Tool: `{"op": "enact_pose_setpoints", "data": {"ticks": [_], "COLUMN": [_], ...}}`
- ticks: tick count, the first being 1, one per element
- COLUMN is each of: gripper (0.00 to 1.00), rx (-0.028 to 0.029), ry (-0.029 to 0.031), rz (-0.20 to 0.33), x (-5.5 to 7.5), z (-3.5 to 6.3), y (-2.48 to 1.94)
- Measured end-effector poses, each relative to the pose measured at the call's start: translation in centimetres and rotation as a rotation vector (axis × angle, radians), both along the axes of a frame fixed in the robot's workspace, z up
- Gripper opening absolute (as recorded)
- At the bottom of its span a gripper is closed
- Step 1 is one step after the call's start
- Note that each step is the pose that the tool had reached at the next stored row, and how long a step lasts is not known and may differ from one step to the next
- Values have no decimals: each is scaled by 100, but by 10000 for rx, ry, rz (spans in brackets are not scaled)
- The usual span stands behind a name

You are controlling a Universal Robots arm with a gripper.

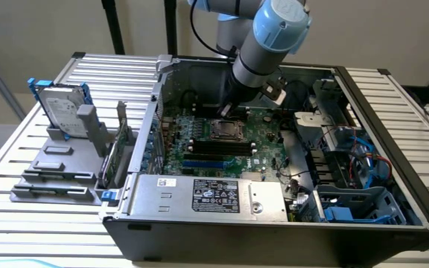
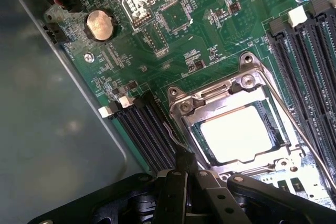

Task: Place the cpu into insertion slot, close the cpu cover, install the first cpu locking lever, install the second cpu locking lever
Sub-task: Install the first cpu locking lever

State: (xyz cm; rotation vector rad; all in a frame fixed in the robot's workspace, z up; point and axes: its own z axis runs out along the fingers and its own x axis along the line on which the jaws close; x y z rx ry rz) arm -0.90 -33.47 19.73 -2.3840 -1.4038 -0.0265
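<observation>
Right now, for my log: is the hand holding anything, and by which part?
Apparently nothing: the hand is shut, its tip beside the cpu cover, with the cpu seated beneath.

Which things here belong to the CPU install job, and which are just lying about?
Job: cpu, insertion slot, cpu cover lying over it, locking lever, end effector, shut.
Lying about: hard drive, coin battery, memory slots, power supply.

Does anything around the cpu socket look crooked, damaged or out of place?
Nothing stands out. The cpu sits square in the opening of the cpu cover, which lies flat around it; nothing looks bent. The shut pincer hangs by the cover's edge.
</observation>
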Motion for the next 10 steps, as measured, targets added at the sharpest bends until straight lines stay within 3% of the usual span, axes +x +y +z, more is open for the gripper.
{"op": "enact_pose_setpoints", "data": {"ticks": [10], "gripper": [11], "rx": [-14], "ry": [66], "rz": [-246], "x": [1], "z": [-11], "y": [17]}}
